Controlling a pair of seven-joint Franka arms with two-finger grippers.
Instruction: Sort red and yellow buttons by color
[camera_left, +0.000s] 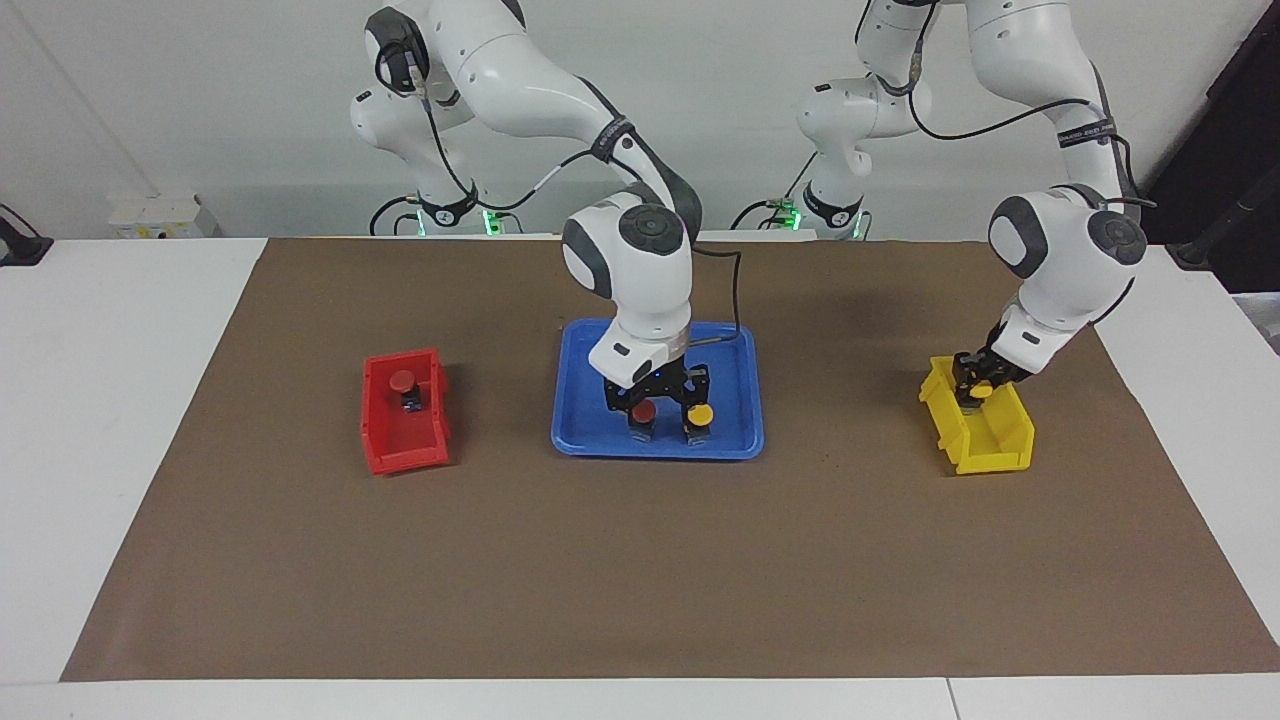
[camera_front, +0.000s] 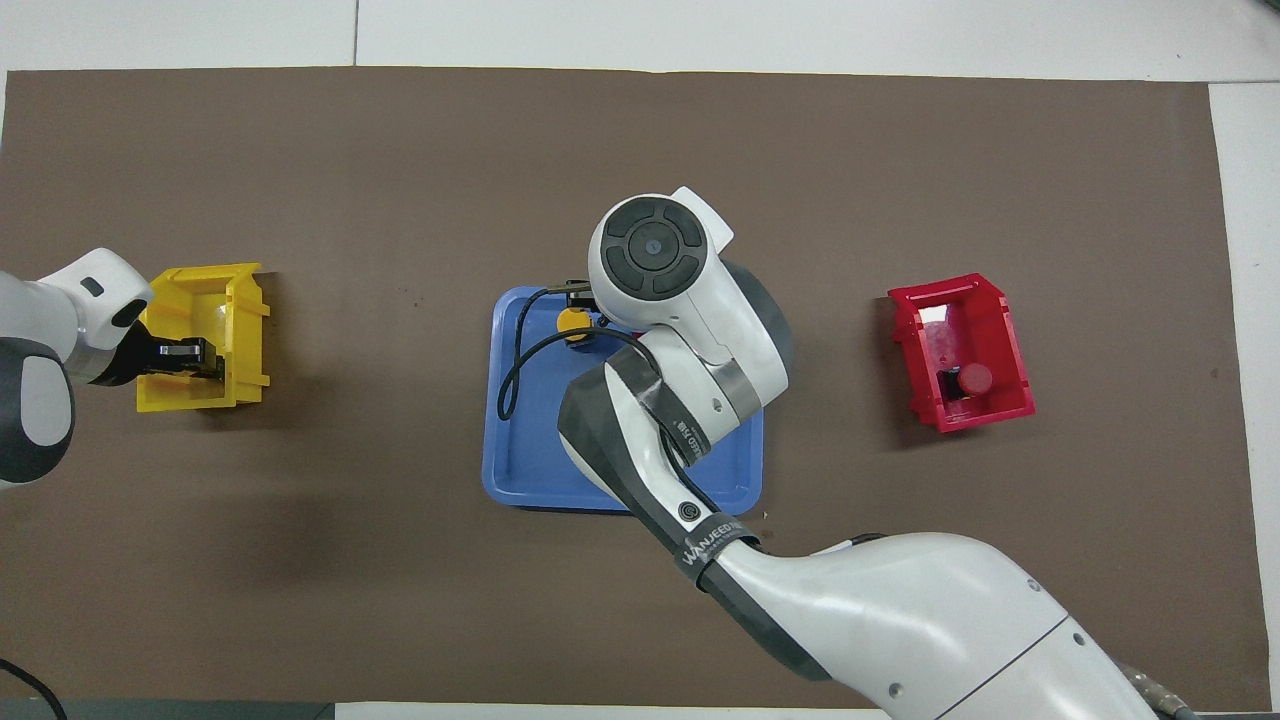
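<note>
Two buttons left on blue tray (camera_left: 570, 400). Right gripper (camera_left: 655, 412) spread over red button (camera_left: 643, 412); advised centring before clamping. Left gripper (camera_left: 975, 392) gripped yellow button (camera_left: 982, 391) over yellow bin (camera_left: 985, 445).

R arm reaches out from its base, elbow high, wrist bent straight down; right gripper (camera_left: 660, 400) points down, low, fingers spread apart. L arm arcs out to its own end of table, wrist angled down + inward; left gripper (camera_left: 975, 385) low, fingers pinched on a yellow button (camera_left: 981, 390).
</note>
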